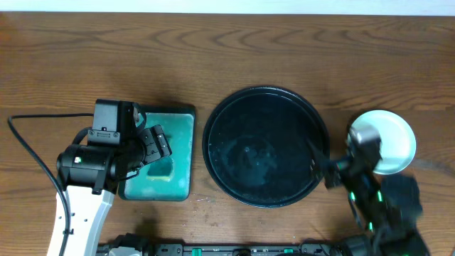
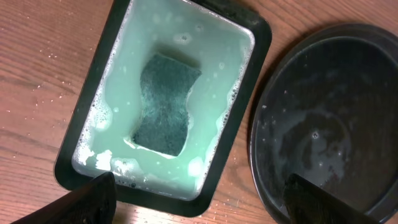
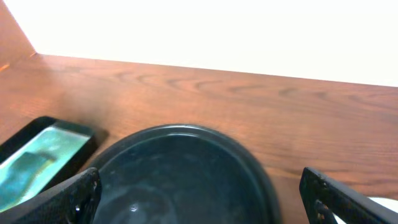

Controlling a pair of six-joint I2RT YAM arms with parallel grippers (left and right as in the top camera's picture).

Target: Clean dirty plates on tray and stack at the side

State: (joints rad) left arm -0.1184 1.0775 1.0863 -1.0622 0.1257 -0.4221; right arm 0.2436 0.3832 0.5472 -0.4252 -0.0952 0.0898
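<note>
Risk: left end effector (image 2: 200, 202) and right end effector (image 3: 202, 198) gape empty; swinging the right one, I could knock the plate right of the tray (image 1: 213, 158).

The wet black tray (image 1: 242, 121) lies flat, a round white plate (image 1: 395, 136) just beside it.

two black arms, one with a white link
the left arm (image 1: 99, 160) has boxy black motor housings, a white lower link (image 1: 75, 220) and a thin black cable (image 1: 28, 149); the right arm (image 1: 377, 203) is black with small green marks (image 1: 353, 193); its fingers (image 3: 68, 196) are matte black wedges.
</note>
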